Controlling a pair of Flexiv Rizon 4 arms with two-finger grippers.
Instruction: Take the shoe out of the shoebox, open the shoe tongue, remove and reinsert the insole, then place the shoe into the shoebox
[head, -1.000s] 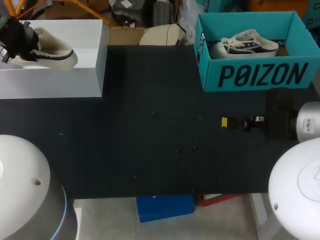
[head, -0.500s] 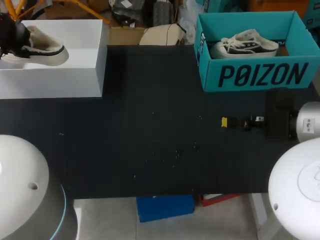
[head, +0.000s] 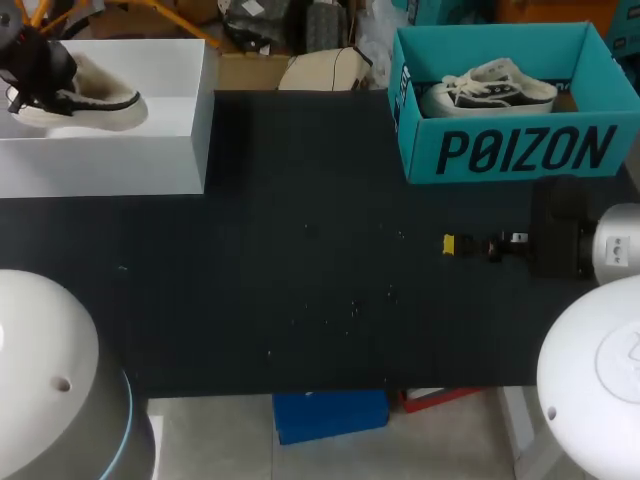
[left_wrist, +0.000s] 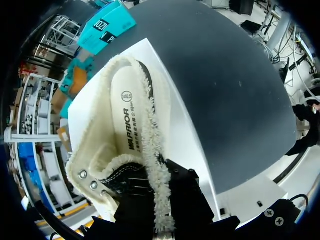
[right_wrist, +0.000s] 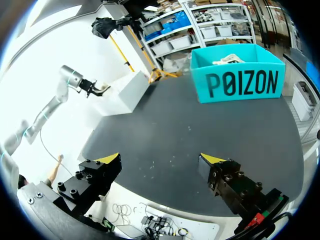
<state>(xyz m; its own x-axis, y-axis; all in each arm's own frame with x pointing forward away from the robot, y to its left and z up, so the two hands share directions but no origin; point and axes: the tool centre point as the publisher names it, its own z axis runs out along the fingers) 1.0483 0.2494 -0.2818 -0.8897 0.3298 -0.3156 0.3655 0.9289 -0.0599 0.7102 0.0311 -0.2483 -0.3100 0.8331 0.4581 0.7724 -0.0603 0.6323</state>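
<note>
While the left hand (head: 32, 74) is pinching the cream fleece-lined shoe (head: 100, 101) by its soft collar, slipping is threatening; the right hand (right_wrist: 162, 158) is hanging released.

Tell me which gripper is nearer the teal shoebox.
Right. The right gripper sits open just in front of the teal shoebox; the left gripper is far across the table, clamped on the fleece-lined shoe over the white box.
</note>
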